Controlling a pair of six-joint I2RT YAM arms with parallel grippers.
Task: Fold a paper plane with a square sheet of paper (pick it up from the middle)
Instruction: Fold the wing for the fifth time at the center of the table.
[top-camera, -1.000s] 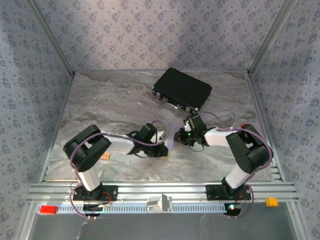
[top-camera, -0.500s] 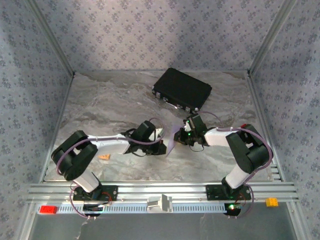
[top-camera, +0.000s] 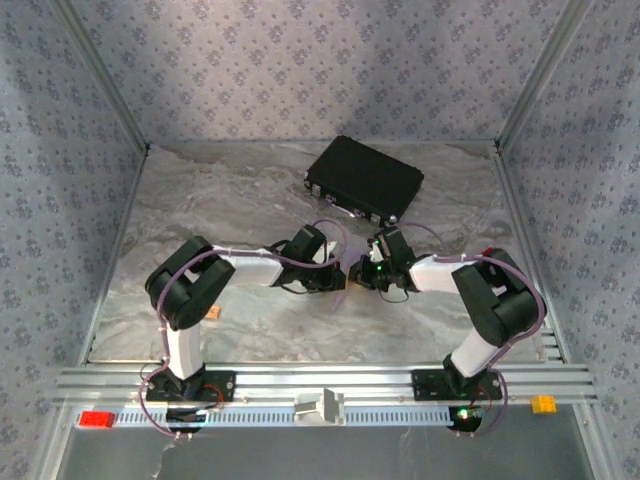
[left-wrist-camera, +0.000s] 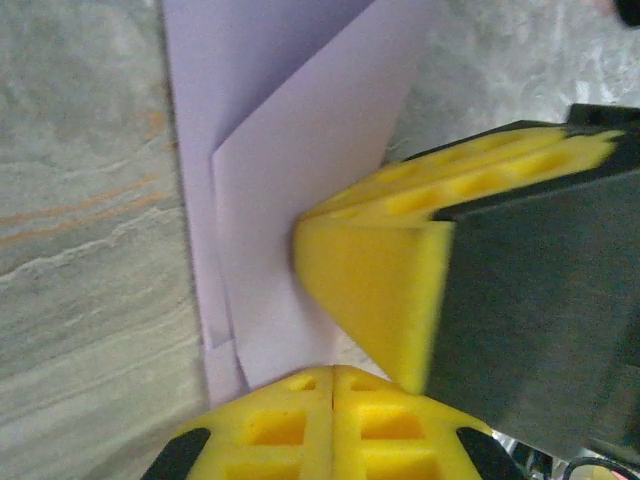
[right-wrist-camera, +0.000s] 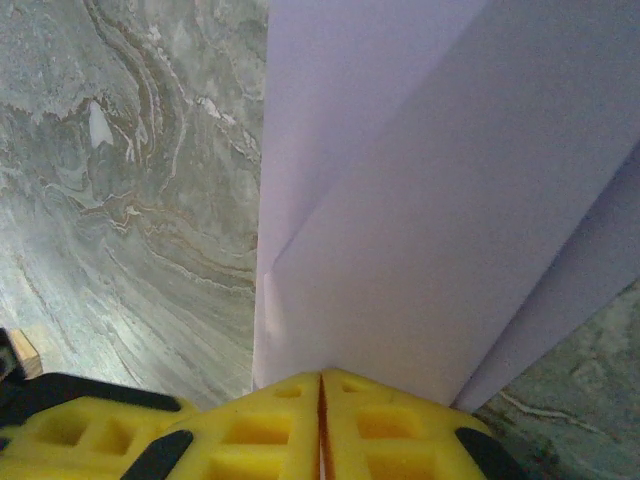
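Observation:
The lilac sheet of paper (right-wrist-camera: 420, 190) is folded into long layered flaps with a slanted crease. It stands up from my right gripper (right-wrist-camera: 320, 378), which is slightly open at its lower edge. In the left wrist view the same paper (left-wrist-camera: 290, 200) runs down to my left gripper (left-wrist-camera: 333, 372), whose yellow pads meet on the paper's edge. The right gripper's yellow fingertip (left-wrist-camera: 375, 290) presses the paper from the right, just above my left pads. From above, the left gripper (top-camera: 337, 277) and right gripper (top-camera: 358, 272) meet tip to tip at the table's middle, hiding most of the paper.
A black case (top-camera: 364, 178) lies at the back, beyond both grippers. A small tan block (top-camera: 211, 313) sits on the marble table (top-camera: 200, 200) beside the left arm. Patterned walls close three sides. A red brick (top-camera: 97, 419) and a yellow brick (top-camera: 543, 404) rest on the front rail.
My left arm has swung its gripper up and to the right, against the right gripper, and its jaws have closed the last bit. The right arm has stayed still with the paper.

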